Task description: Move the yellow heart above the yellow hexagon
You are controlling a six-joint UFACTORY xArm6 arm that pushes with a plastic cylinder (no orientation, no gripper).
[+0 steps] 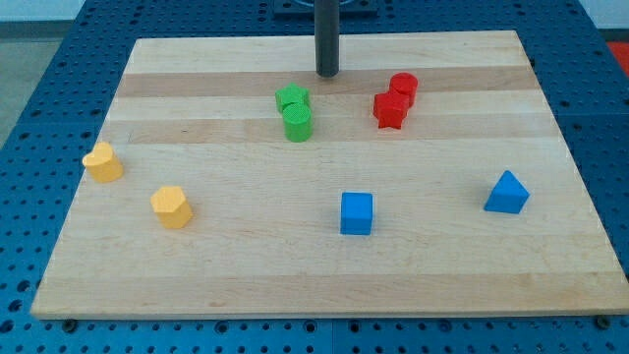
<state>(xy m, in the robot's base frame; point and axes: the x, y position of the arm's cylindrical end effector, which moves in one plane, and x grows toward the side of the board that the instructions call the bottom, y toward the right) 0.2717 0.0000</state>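
Our tip (327,74) stands at the far middle of the wooden counter (442,275). The gripper here looks like a rod. The yellow heart (102,162) lies far left and nearer, apart from the yellow hexagon (171,207), both matte plastic. Green blocks (295,112) sit between.

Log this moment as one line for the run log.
my tip: view's top, above green blocks, touching none | yellow heart: view's left edge | yellow hexagon: lower right of heart, apart | task: not done

My tip (327,74) sits near the green blocks (295,112), probably not touching.
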